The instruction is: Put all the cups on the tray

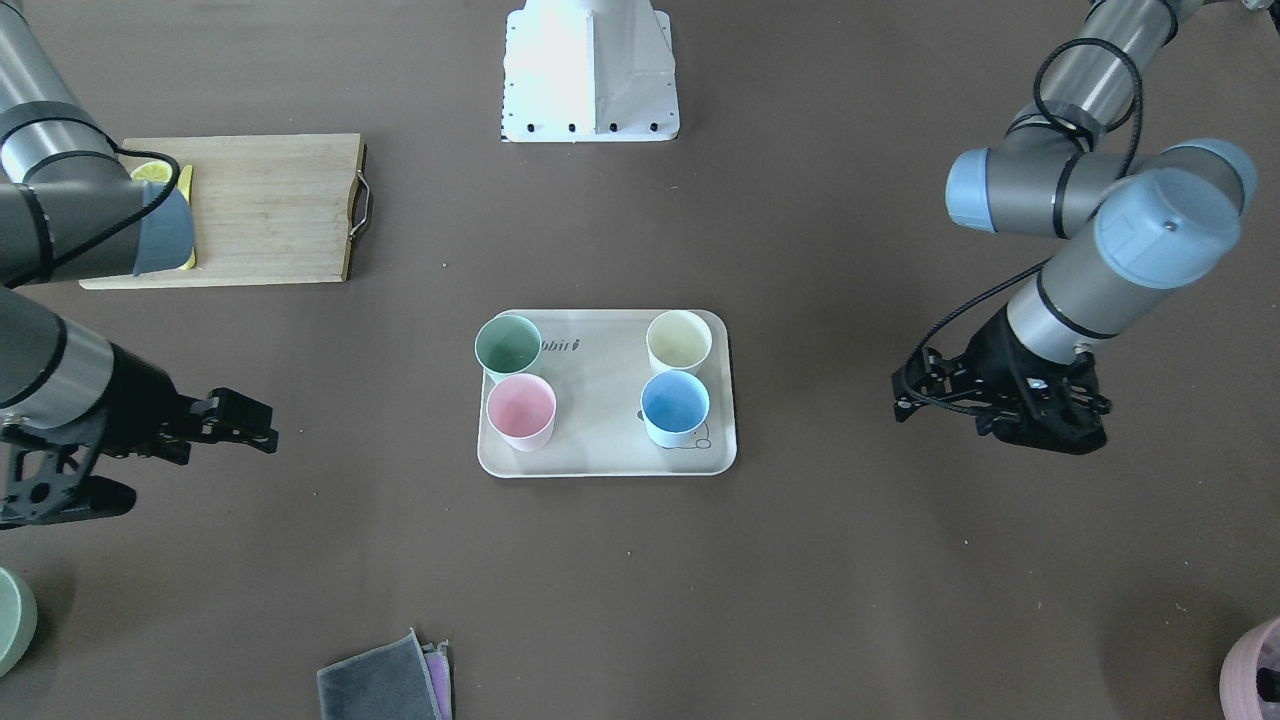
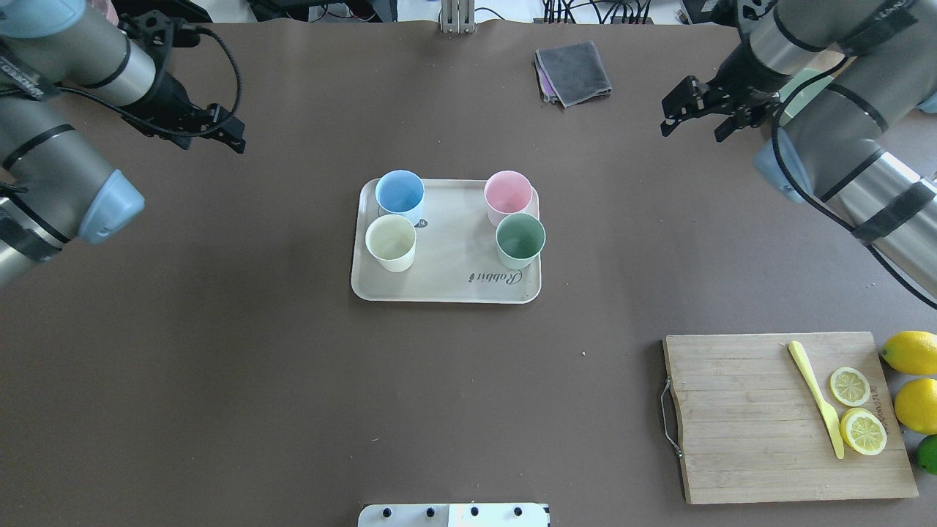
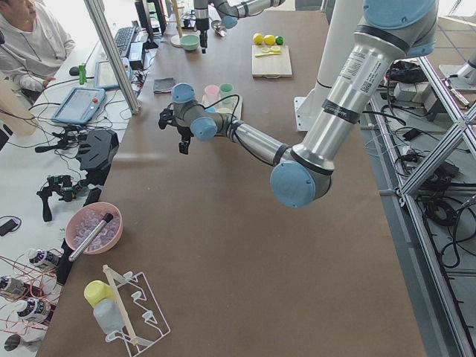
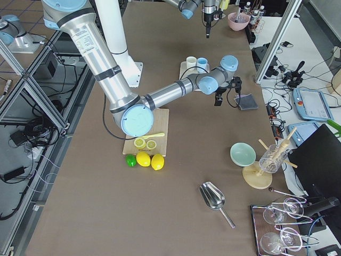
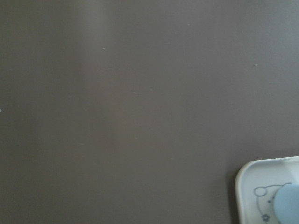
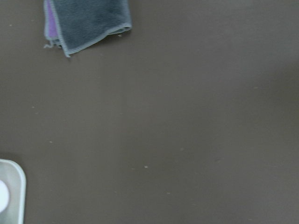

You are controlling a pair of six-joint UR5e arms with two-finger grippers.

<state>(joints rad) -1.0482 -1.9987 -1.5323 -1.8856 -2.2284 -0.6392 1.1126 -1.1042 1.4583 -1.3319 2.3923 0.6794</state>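
All the cups stand upright on the beige tray (image 2: 446, 289): light blue (image 2: 400, 194), cream (image 2: 390, 240), pink (image 2: 507, 194) and mint green (image 2: 520, 238). In the front view the tray (image 1: 600, 400) holds the mint (image 1: 508, 345), cream (image 1: 679, 340), pink (image 1: 521, 410) and blue (image 1: 675, 405) cups. My left gripper (image 2: 233, 135) is open and empty, above the table off the tray's blue-cup end. My right gripper (image 2: 692, 130) is open and empty, well off the pink-cup end. The left wrist view shows a tray corner (image 5: 247, 177) and the blue cup's edge (image 5: 287, 205).
A wooden cutting board (image 2: 747, 417) with lemon slices (image 2: 849, 386) and a yellow knife (image 2: 814, 395) lies near my right side, whole lemons (image 2: 911, 351) beside it. A folded grey cloth (image 2: 573, 71) lies at the far side. A sage bowl (image 1: 12, 620) and a pink bowl (image 1: 1255, 675) sit at the far corners.
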